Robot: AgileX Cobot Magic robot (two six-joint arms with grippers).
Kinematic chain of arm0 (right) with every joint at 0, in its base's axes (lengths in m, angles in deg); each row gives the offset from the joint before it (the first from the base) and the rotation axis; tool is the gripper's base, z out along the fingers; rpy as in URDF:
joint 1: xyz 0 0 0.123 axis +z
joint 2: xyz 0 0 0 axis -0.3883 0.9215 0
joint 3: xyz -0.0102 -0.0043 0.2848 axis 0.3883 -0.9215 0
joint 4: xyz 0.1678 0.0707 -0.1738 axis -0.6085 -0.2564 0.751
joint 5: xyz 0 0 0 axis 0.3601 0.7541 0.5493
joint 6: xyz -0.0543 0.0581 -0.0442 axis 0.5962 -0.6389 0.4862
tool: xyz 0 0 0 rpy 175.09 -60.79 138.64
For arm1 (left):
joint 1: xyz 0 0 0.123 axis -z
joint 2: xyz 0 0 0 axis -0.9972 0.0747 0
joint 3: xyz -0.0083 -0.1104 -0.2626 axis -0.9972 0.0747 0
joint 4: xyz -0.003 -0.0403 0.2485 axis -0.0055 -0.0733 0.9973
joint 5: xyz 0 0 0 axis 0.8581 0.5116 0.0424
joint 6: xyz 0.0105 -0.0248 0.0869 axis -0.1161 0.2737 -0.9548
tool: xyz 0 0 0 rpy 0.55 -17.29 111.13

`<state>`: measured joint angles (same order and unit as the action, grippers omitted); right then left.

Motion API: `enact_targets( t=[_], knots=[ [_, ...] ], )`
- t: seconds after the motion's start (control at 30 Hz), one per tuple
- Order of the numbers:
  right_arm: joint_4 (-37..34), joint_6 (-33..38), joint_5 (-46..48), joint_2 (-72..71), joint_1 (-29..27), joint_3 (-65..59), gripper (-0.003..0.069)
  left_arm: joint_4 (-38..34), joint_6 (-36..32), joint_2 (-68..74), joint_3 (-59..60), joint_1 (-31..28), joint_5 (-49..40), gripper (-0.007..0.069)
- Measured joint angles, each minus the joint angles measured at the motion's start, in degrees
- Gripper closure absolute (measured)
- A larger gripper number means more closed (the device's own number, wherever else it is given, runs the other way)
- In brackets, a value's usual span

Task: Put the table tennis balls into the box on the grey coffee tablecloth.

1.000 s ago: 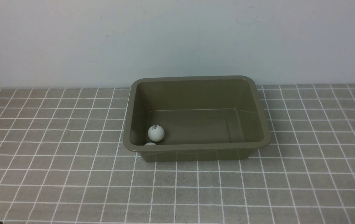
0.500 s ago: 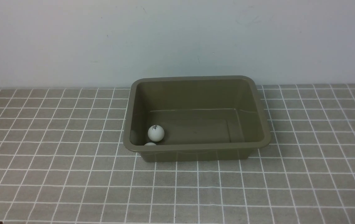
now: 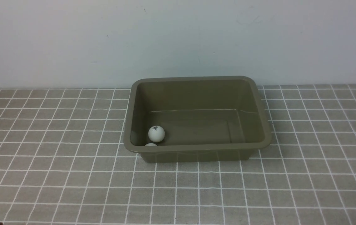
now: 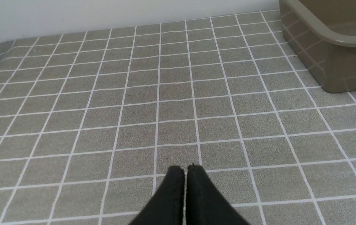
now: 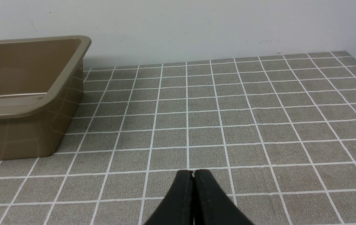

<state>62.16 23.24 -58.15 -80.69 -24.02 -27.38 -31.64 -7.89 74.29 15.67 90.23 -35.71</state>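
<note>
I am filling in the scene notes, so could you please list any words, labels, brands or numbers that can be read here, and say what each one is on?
Nothing here can be read.
Upper table tennis ball: a small dark printed mark near its top, too small and blurred to read.
Lower table tennis ball: mostly hidden behind the rim; no print visible.
Box, tablecloth and wall: no text.
</note>
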Motion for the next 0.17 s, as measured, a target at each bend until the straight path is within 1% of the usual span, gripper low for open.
enact_targets(
  t=[0.17],
  knots=[
    [0.00, 0.00, 0.00, 0.00, 0.00, 0.00, 0.0673, 0.00, 0.00, 0.00, 0.00, 0.00, 0.00, 0.0629]
  ],
)
